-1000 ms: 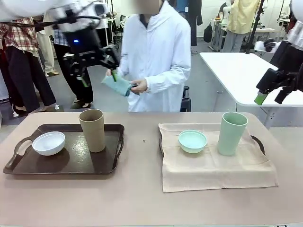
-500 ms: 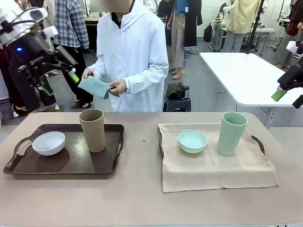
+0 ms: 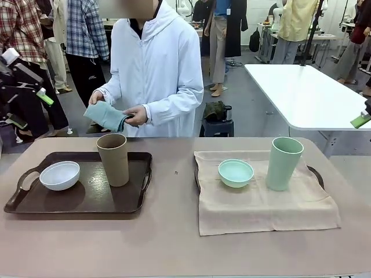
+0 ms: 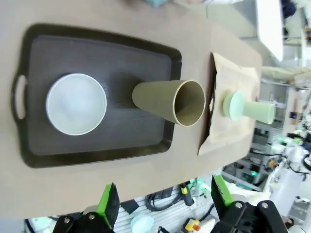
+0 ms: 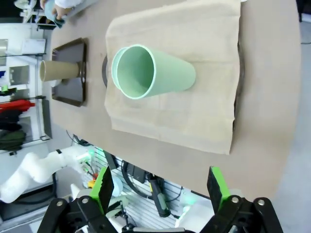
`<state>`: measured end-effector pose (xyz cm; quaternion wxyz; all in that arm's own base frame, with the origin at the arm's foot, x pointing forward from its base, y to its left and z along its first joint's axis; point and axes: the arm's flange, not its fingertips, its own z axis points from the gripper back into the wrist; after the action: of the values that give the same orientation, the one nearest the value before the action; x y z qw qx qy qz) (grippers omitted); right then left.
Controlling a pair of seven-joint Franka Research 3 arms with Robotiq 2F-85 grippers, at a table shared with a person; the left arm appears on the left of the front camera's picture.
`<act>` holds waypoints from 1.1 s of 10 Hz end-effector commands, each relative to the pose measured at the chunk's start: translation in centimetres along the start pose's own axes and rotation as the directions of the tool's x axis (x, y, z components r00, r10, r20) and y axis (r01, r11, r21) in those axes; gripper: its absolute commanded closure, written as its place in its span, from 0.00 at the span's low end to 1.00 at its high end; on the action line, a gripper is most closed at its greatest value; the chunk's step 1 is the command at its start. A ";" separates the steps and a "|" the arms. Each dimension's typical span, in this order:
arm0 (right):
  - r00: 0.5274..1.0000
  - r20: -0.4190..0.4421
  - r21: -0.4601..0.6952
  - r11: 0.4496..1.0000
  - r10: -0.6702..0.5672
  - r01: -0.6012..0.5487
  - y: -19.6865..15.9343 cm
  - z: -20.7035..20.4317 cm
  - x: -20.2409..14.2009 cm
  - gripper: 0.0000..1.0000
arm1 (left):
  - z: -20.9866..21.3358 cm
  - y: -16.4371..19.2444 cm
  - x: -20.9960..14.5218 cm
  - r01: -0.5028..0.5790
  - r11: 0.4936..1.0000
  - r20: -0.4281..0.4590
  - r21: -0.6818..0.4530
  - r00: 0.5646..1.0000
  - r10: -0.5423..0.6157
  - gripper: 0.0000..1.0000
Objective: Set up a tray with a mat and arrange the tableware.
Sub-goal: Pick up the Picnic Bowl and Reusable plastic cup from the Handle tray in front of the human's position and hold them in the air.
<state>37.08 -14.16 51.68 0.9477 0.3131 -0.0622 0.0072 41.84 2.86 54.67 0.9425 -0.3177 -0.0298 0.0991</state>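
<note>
**STATUS: RIGHT TRAY LAID, LEFT TRAY LACKING A MAT**

The left gripper point(image 3: 30, 109) is hanging at the upper left edge of the front view. The right gripper point(image 5: 160, 190) is rising from the bottom of its wrist view. Both pincers are standing spread, gripping nothing, well apart from the tableware.

At the right of the front view, a beige cloth mat point(image 3: 261, 208) is lying over a dark tray, whose handle point(image 3: 316, 174) is showing at the mat's right edge. The small mint-green bowl point(image 3: 236, 172) and the tall mint-green cup point(image 3: 282, 163) are standing upright on the mat, near each other. This setting is looking complete.

At the left, the dark brown handled tray point(image 3: 81, 201) is carrying no mat. The small white bowl point(image 3: 59, 175) and the tall tan-brown cup point(image 3: 113, 159) are standing directly on it. At the upper centre-left, the person is holding a folded teal cloth point(image 3: 104, 116) in both hands; it is probably the missing mat. Remaining work, as judged: clearing the left tray, laying the cloth, and replacing the bowl and cup.
</note>
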 end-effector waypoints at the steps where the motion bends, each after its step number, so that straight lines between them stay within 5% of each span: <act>1: 1.000 0.024 -0.039 0.999 0.011 -0.010 -0.2 -0.9 -0.1 0.00 | -1.3 0.7 -1.0 0.023 0.999 0.009 -0.040 1.000 -0.023 0.00; 7: 1.000 -0.001 -0.009 1.000 0.002 -0.002 -0.2 -0.2 0.0 0.00 | -0.3 0.1 -0.2 0.009 1.000 -0.003 -0.006 1.000 -0.009 0.00; 9: 0.998 -0.056 0.086 0.996 -0.030 0.035 -2.4 0.3 -0.3 0.00 | 2.7 4.3 2.9 0.008 0.985 -0.153 -0.173 0.988 -0.035 0.00; 11: 0.993 -0.113 0.179 0.983 -0.025 0.045 -3.6 -0.3 0.1 0.00 | 4.0 7.2 3.7 0.068 0.950 -0.198 -0.304 0.971 -0.133 0.00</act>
<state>36.51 -16.03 49.34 0.9318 0.3625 -0.0168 0.0029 42.64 10.23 53.38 0.9029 -0.4277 0.0197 0.0374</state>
